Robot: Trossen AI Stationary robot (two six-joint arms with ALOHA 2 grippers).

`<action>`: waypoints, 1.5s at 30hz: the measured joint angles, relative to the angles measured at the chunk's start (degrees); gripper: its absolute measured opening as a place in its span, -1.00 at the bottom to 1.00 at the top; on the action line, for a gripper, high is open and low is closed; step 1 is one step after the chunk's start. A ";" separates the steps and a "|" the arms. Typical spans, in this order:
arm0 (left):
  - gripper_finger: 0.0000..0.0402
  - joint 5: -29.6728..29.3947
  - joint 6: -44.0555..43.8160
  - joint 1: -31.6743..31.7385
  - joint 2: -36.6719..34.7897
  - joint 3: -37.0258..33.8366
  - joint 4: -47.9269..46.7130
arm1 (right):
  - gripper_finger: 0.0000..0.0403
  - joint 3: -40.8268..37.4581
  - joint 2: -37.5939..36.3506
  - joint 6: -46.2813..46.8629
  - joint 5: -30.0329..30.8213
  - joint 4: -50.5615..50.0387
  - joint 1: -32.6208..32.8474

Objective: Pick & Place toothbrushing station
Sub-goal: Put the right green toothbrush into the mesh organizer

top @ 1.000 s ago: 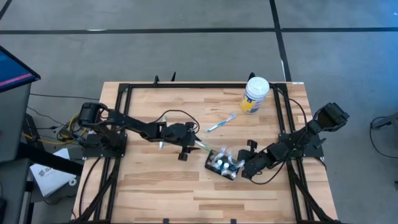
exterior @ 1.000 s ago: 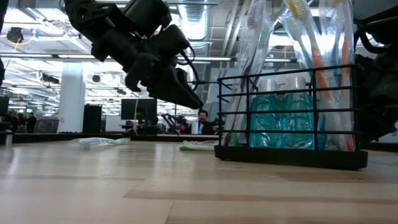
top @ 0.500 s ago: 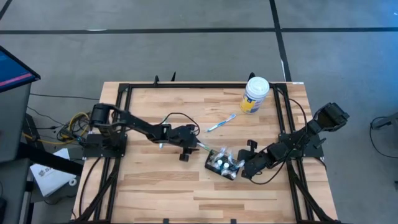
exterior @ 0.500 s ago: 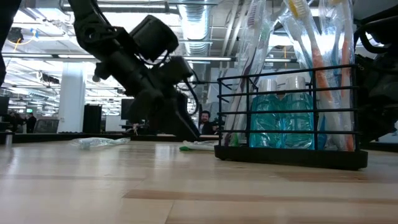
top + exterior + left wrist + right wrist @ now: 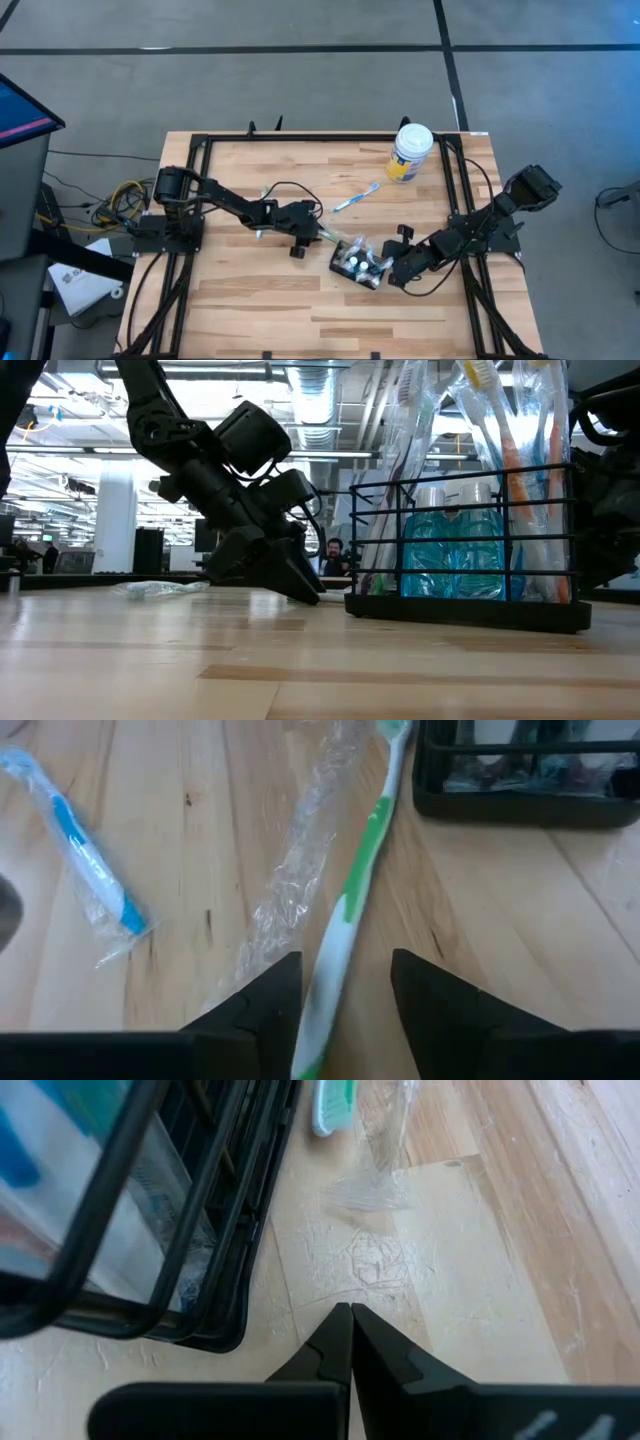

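The toothbrushing station [image 5: 360, 263] is a black wire holder with toothbrushes and blue bottles in it. It stands on its base on the table and also shows in the low view [image 5: 470, 540]. A green-and-white toothbrush [image 5: 345, 920] lies flat on the wood beside a clear wrapper [image 5: 290, 880], left of the station. My left gripper [image 5: 345, 1010] is open and low over the table, with one finger on either side of the brush's handle. My right gripper [image 5: 350, 1320] is shut, low beside the station's right end [image 5: 200, 1280].
A blue toothbrush [image 5: 355, 198] in a clear wrapper lies farther back on the table. A white-lidded, yellow-labelled tub [image 5: 410, 152] stands at the far right. Black frame rails [image 5: 205, 180] run along the table's sides. Bare wood lies toward the near edge.
My left gripper has come down from well above the table to table level at the green toothbrush, just left of the station. The station, the toothbrushes and my right gripper have kept still.
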 joint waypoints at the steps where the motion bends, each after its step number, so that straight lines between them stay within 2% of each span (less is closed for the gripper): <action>1: -0.25 0.04 0.00 0.12 0.13 0.00 0.04 | -1.00 0.00 0.00 0.00 0.00 0.00 0.00; 6: -0.43 0.10 0.06 0.26 0.58 -0.01 -0.57 | -1.00 0.00 0.00 -0.02 0.00 0.02 0.00; 13: -0.92 -0.98 0.24 0.18 0.70 -0.05 -1.93 | -1.00 0.02 0.00 -0.02 0.00 0.02 0.00; 21: -0.95 -2.03 -1.12 0.11 0.27 -0.09 -1.97 | -1.00 0.02 0.00 -0.02 0.00 0.02 0.00; 27: -0.95 -2.38 -2.89 -0.11 -2.89 -0.64 -4.62 | -1.00 0.04 0.00 0.00 0.02 0.04 0.00; 36: -0.95 -5.00 -4.49 -0.13 -13.01 -4.56 -4.00 | -1.00 0.04 0.00 0.00 0.54 0.07 -0.05; 41: -0.95 -7.54 -5.25 -0.15 -19.33 -7.68 -2.38 | -1.00 0.01 0.09 0.33 6.18 -0.05 -0.82; 45: -0.95 -8.90 -6.10 0.00 -24.64 -9.90 0.15 | -1.00 -0.06 -1.21 0.33 7.33 -0.61 -2.20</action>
